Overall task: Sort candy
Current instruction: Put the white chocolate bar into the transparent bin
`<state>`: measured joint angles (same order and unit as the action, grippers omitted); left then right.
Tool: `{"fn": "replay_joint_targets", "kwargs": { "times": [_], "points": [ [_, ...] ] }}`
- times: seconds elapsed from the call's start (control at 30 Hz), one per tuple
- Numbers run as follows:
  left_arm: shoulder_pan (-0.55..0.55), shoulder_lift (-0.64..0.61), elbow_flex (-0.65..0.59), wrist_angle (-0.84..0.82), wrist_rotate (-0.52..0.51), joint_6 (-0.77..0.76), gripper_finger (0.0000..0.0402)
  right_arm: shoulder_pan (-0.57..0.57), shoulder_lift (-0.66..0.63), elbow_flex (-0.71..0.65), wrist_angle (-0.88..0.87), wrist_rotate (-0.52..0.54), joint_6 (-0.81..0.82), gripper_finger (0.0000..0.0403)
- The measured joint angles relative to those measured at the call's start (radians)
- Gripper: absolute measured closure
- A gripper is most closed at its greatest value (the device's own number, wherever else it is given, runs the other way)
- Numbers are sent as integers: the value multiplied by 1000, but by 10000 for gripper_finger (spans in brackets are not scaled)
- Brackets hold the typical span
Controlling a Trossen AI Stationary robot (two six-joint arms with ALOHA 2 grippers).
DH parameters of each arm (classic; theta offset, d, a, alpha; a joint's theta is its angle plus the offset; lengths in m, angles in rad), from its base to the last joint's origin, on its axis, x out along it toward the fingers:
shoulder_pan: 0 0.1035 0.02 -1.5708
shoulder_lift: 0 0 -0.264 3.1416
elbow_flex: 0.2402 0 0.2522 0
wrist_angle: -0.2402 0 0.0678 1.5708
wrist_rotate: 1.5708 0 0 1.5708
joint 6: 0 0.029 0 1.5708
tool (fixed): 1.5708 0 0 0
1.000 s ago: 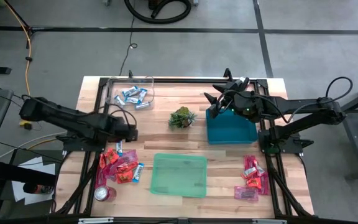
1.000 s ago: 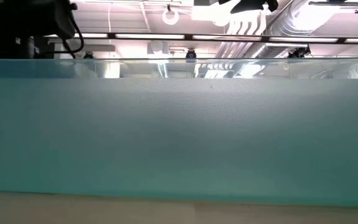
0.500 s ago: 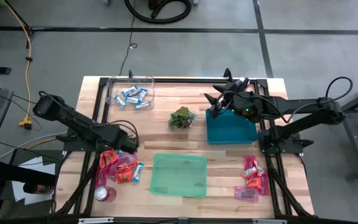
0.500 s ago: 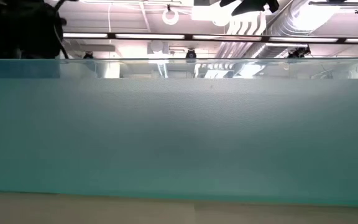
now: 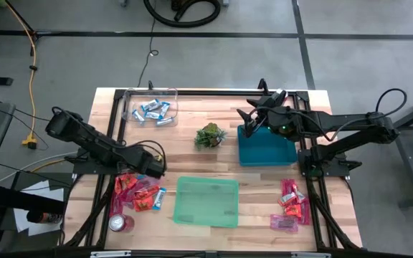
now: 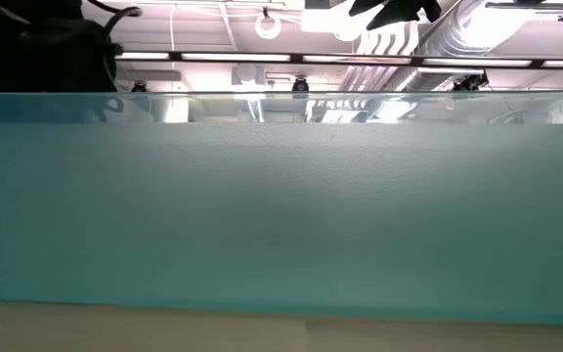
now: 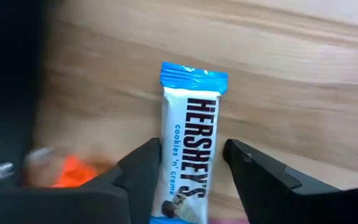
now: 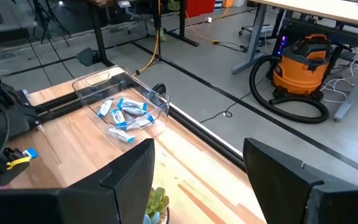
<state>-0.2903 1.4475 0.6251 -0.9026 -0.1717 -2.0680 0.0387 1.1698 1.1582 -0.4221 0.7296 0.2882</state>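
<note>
A blue-and-white wrapped candy (image 7: 190, 149) lies flat on the wooden table at the left candy pile (image 5: 136, 192). My left gripper (image 7: 192, 148) is down over it and open, one finger close beside each long edge; it also shows in the high view (image 5: 158, 169). Several more blue-and-white candies lie in a clear container (image 5: 149, 107) at the far left. A pink and red pile (image 5: 290, 204) lies at the near right. My right gripper (image 8: 199, 149) is open and empty above the far left corner of the blue bin (image 5: 266, 147). My left gripper comes from above with its fingers (image 7: 145, 171) astride the candy's two long edges (image 7: 166, 155), near its middle. The candy lies flat on the table. I cannot tell whether the fingers touch it.
A green tray (image 5: 206, 202) stands at the near middle; its wall (image 6: 281, 215) fills the low view. A small green plant (image 5: 210, 135) stands mid-table. A red soda can (image 5: 120, 223) stands at the near left, beside the left pile.
My left gripper has gone toward the table's near edge and a little to the right, down onto the far side of the left candy pile.
</note>
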Motion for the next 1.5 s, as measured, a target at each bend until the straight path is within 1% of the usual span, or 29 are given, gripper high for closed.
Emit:
{"fn": "replay_joint_targets", "kwargs": {
  "times": [0.1,0.2,0.23,0.27,0.3,0.37,0.43,0.53,0.63,0.77,0.87,0.93,0.97,1.1,1.23,1.37,1.43,1.5],
  "points": [
    [18,-8,20,110,-69,70,273,0,0,0,-7,0,0,162],
    [39,-9,14,143,-111,141,340,0,0,0,-7,0,0,162],
    [46,-10,16,186,-128,166,365,0,0,0,-7,0,0,162],
    [56,-9,18,227,-141,189,382,0,0,0,-7,0,2,162],
    [66,-9,17,251,-162,207,391,0,0,0,-8,0,2,162],
    [91,-32,13,269,-196,260,392,0,0,0,-7,0,2,162],
    [120,-68,14,324,-225,331,398,0,0,0,-6,0,2,162],
    [162,-168,15,371,-280,474,401,0,0,0,8,0,2,162],
    [220,-275,16,376,-300,596,402,0,0,0,32,0,3,162],
    [304,-373,16,358,-280,755,401,0,0,0,46,0,26,162],
    [350,-396,16,367,-206,842,401,0,0,0,46,-5,53,162],
    [361,-385,14,358,-158,856,400,0,0,0,46,-16,70,162],
    [361,-372,9,359,-143,840,397,0,0,0,46,-24,77,162],
    [337,-286,-18,383,-131,751,372,0,0,0,45,-53,104,162],
    [335,-189,-20,445,-131,771,324,0,0,0,43,-57,108,162],
    [337,-131,-20,576,-83,841,265,0,0,0,42,-57,97,162],
    [335,-105,-20,615,-73,856,238,0,0,0,40,-57,92,162],
    [334,-86,-20,615,-68,849,215,0,0,0,37,-56,92,162]
  ]
}}
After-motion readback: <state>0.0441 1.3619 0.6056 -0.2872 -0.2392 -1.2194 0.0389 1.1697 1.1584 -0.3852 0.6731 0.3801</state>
